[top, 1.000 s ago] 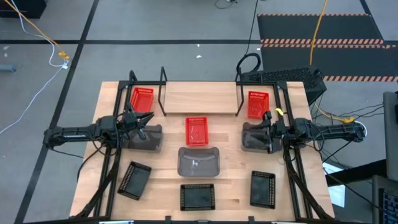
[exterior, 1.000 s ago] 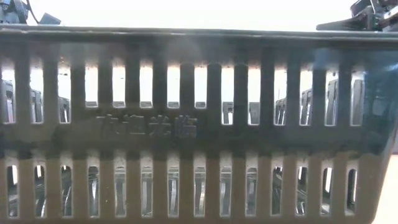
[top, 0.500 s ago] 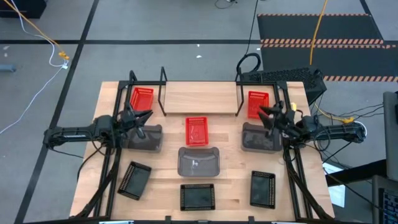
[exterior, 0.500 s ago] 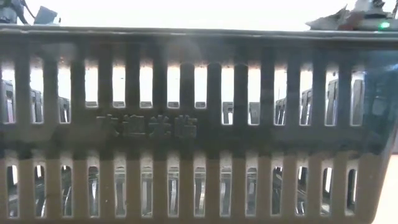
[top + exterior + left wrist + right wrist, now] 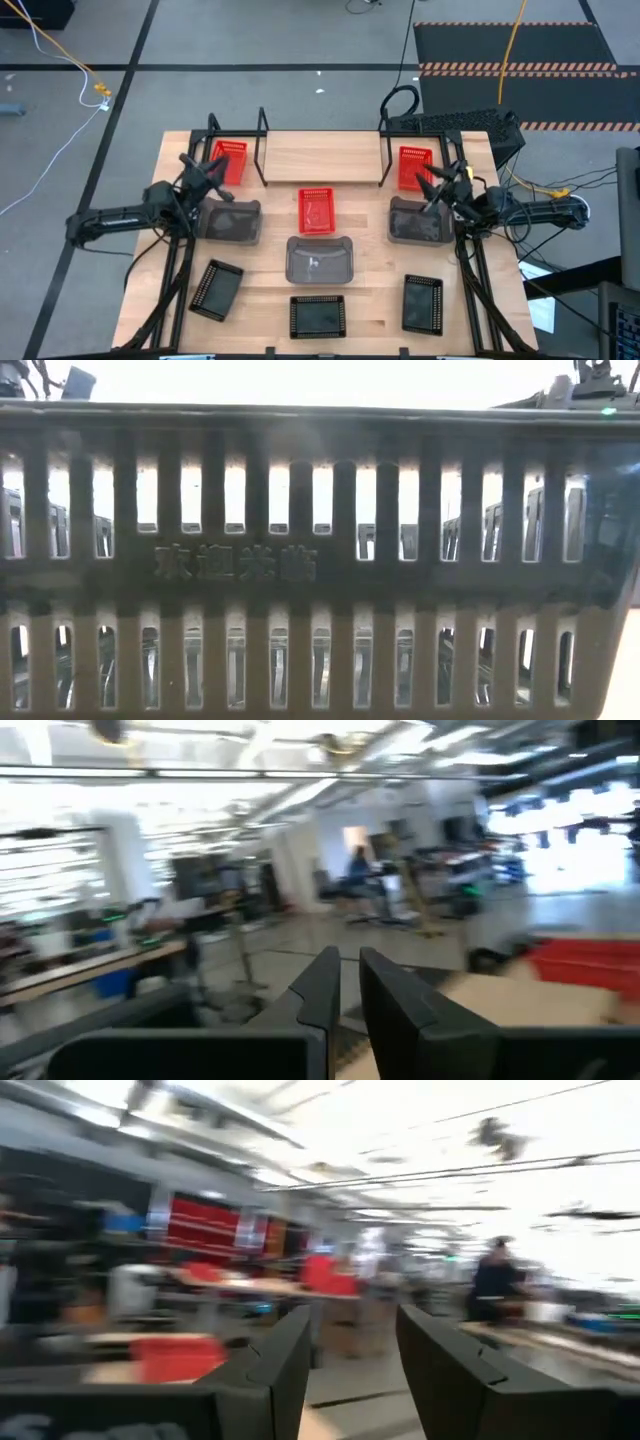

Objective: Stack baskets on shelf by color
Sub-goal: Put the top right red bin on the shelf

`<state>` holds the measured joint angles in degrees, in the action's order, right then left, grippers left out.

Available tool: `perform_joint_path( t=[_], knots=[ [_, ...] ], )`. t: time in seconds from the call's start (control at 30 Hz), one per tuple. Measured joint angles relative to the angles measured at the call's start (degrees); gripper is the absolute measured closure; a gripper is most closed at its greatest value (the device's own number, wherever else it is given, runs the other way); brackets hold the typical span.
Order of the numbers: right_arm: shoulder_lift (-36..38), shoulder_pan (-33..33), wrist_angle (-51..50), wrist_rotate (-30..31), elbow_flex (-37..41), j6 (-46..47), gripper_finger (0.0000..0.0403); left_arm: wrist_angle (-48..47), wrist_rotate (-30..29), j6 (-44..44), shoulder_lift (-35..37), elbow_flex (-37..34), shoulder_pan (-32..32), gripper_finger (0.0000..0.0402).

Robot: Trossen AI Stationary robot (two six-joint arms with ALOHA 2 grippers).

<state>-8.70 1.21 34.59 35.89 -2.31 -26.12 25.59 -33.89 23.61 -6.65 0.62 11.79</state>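
My left fingers (image 5: 345, 995) sit nearly together, my right fingers (image 5: 350, 1355) apart, both raised over grey baskets (image 5: 232, 221) on the table (image 5: 370, 290). Red baskets (image 5: 229, 160) flank the shelf (image 5: 322, 157). Raised lettering on the nearest basket (image 5: 320, 560) reads 欢迎光临 ("welcome").

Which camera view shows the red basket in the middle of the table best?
The high view: the middle red basket lies fully visible, just in front of the shelf. The low view is blocked by a grey basket's wall. Both wrist views show blurred red shapes that cannot be identified.
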Motion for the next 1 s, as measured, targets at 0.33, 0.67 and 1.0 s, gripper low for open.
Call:
perform_joint_path(
  t=[0.33,0.67,1.0],
  knots=[
    [-7.21,-6.49,-2.71,4.02,-0.02,22.91,0.0259,3.16,19.23,-6.07,-8.10,0.00,12.18,0.0355],
    [-14.10,-6.59,-23.08,9.23,-11.02,23.37,0.0259,4.59,32.43,-16.75,-12.07,0.00,11.44,0.0355],
    [-31.53,-15.25,-68.35,2.74,-41.52,26.86,0.0259,1.05,35.18,-19.63,-12.12,0.50,7.75,0.0355]
  ],
)
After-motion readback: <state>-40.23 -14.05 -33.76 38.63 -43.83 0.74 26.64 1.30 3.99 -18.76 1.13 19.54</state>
